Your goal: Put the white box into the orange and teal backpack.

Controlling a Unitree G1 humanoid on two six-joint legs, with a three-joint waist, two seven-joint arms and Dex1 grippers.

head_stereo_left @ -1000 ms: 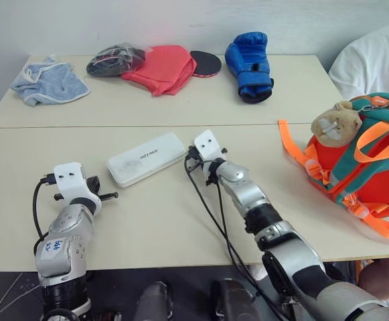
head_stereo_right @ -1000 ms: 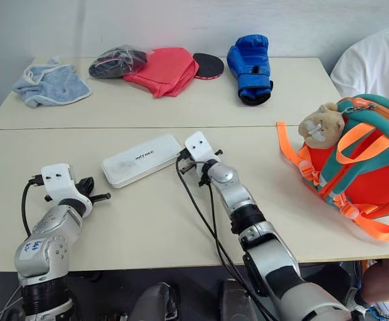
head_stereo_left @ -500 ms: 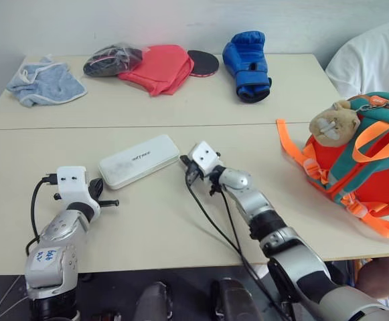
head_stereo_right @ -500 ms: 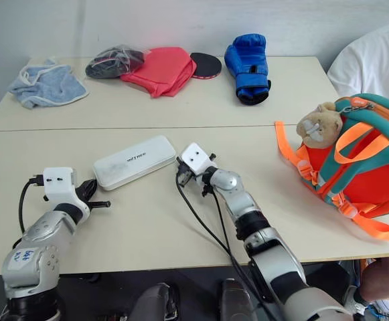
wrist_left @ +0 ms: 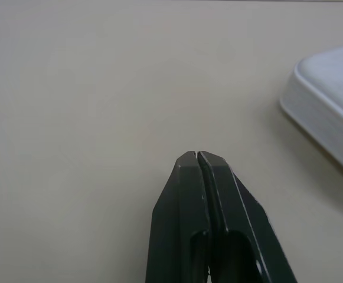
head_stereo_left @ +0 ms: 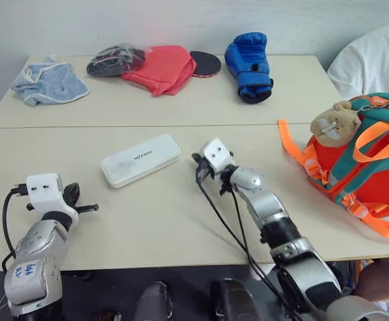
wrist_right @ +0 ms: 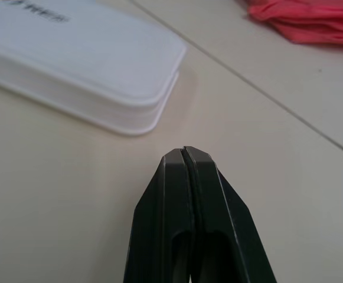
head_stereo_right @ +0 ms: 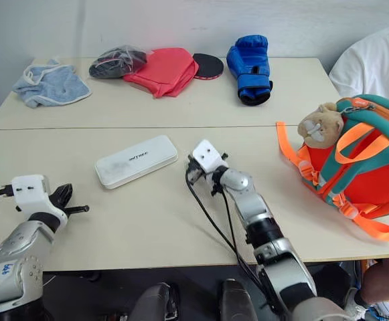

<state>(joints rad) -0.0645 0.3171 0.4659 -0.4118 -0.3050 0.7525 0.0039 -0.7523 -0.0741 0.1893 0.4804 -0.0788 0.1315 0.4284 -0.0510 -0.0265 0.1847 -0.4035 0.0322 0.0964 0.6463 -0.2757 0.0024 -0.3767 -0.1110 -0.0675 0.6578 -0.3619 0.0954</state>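
Observation:
The white box [head_stereo_left: 140, 159] lies flat on the near table, left of centre, its long side running diagonally. My right gripper [head_stereo_left: 197, 162] is shut and empty, with a small gap between it and the box's right end; the right wrist view shows the shut fingertips [wrist_right: 184, 152] pointing at that rounded end [wrist_right: 88, 59]. Down by the table's front edge, left of the box and clear of it, my left gripper [head_stereo_left: 90, 208] is shut too. The box's corner [wrist_left: 330, 100] shows beside it. At the right edge stands the orange and teal backpack [head_stereo_left: 361, 167] with a tan plush toy [head_stereo_left: 333, 124] on top.
On the far table lie a blue cloth [head_stereo_left: 49, 83], a dark bundle [head_stereo_left: 114, 60], a red-pink folded cloth [head_stereo_left: 161, 68], a black paddle [head_stereo_left: 206, 63] and a blue boxing glove [head_stereo_left: 250, 65]. A person in white [head_stereo_left: 375, 60] sits at the far right.
My right gripper, which was at the box's right end, has drawn back to the right. My left gripper has moved left and toward the front edge. The box has hardly moved.

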